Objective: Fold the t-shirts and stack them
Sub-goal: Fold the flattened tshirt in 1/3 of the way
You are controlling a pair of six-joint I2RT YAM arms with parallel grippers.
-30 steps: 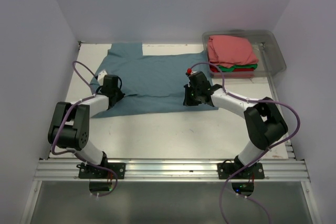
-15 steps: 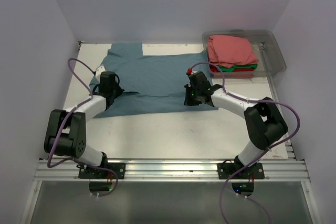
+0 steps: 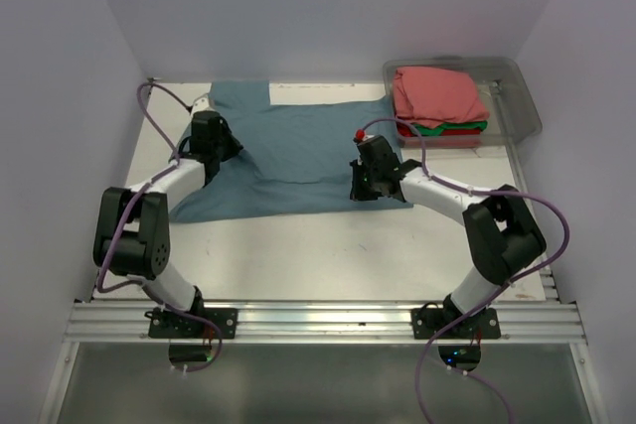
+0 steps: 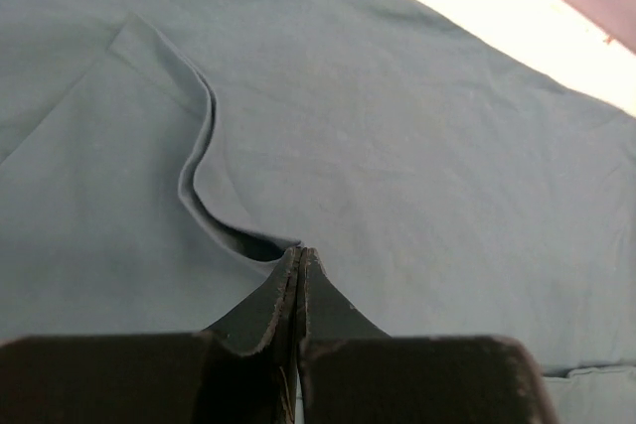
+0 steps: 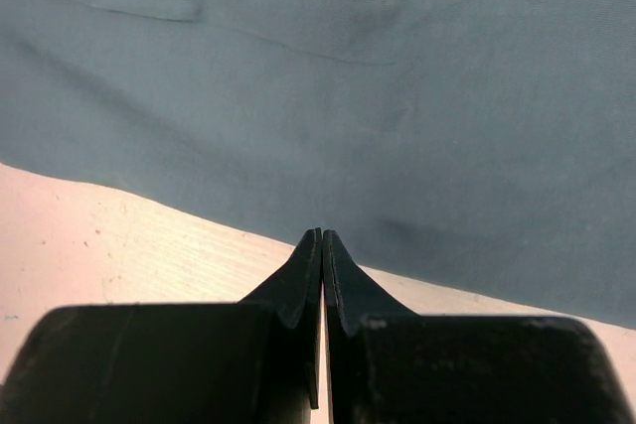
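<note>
Slate-blue t-shirt lies spread out and mostly flat, partly folded, one sleeve end bunched on its left side. It looks soft, thin, light and limp, so it will sag and crease wherever it's lifted and won't hold an edge on its own. It's not fragile and not slippery, though it is likely to drag on the table beneath it. Best hold is probably a pinch at hems, corners or shoulder seams, both ends at once so the fold line runs straight; a mid-panel pinch just tents the cloth. Left gripper is over the tee's left part, jaws pressed together, with a raised ridge of fabric running right into the tips, so it looks to be pinching that pucker of blue cloth. Right gripper sits at the tee's near hem toward its right end, jaws pressed tight together. The hem there lies flat, and no cloth shows between the tips. Just beyond the tee's right end, a clear bin holds the finished stack: folded salmon-pink tee on top, green tee and red tee edges showing beneath. Blue is the last one left to fold, judging by the layout.
</note>
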